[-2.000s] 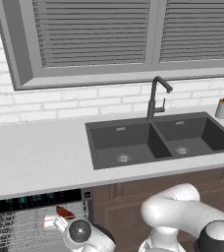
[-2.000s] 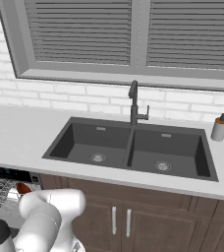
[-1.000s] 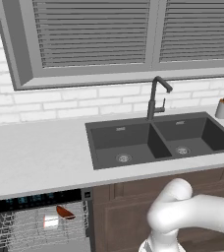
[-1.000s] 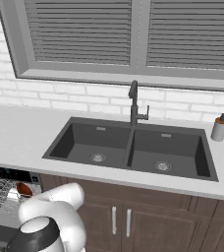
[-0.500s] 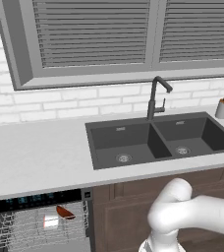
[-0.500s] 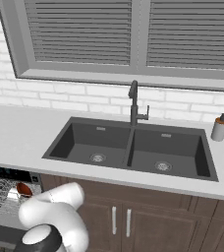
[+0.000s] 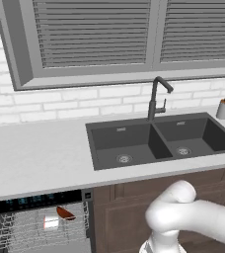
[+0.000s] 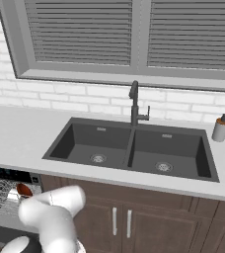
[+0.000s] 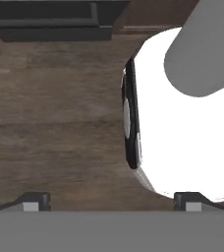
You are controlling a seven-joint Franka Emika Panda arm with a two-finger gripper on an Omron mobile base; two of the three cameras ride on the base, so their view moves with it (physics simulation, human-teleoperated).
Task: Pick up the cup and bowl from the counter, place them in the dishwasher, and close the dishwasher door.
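With the bowl (image 7: 65, 213) and cup (image 7: 51, 222) already resting in the open dishwasher (image 7: 35, 225), the empty hand (image 9: 111, 201), fingers wide apart, probably faces a stiff door best pushed at its edge.

dishwasher (image 7: 35, 222): cut off by the lower and left edges; lower rack out of frame.
bowl (image 7: 65, 213): partly hidden among rack wires.
cup (image 7: 51, 222): blurred white shape, details unclear.
fingers (image 9: 33, 202): only tips visible at bottom.
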